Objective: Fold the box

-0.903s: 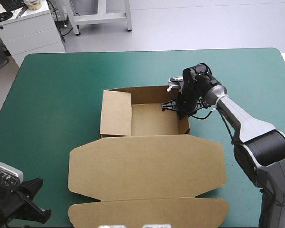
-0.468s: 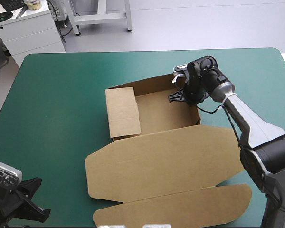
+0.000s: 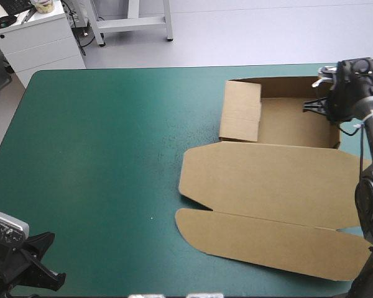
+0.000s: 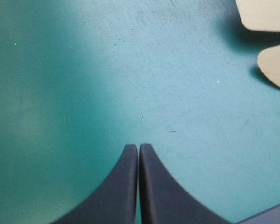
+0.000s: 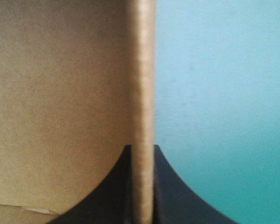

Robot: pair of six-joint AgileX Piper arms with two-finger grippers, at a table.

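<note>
Teal-green cover (image 3: 93,161): being shown bare over its left half, lightly scuffed ahead of the left fingers

Box (image 3: 270,180): brown board, being kept at the cover's right side. It is being seen as an open tray (image 3: 292,124) toward the far edge, with the lid (image 3: 267,186) lying flat on the robot's side of it and a rounded flap (image 3: 267,239) hinged to the lid's near edge

Right gripper (image 3: 327,110): being held at the tray's right wall (image 5: 142,70). The black fingers are all but closed, and the wall's upright edge is being pinched between them. The tray's inside is lying to one side of the fingers and bare cover to the other

Side panel (image 3: 241,112): being seen folded inward at the tray's left end, well apart from the right fingers

Left gripper (image 4: 138,148): being held over bare cover by the near left corner. The fingers are pressed together in one pointed arch, gripping nothing, and two rounded board corners (image 4: 266,14) are being seen well ahead of them, off to one side
</note>
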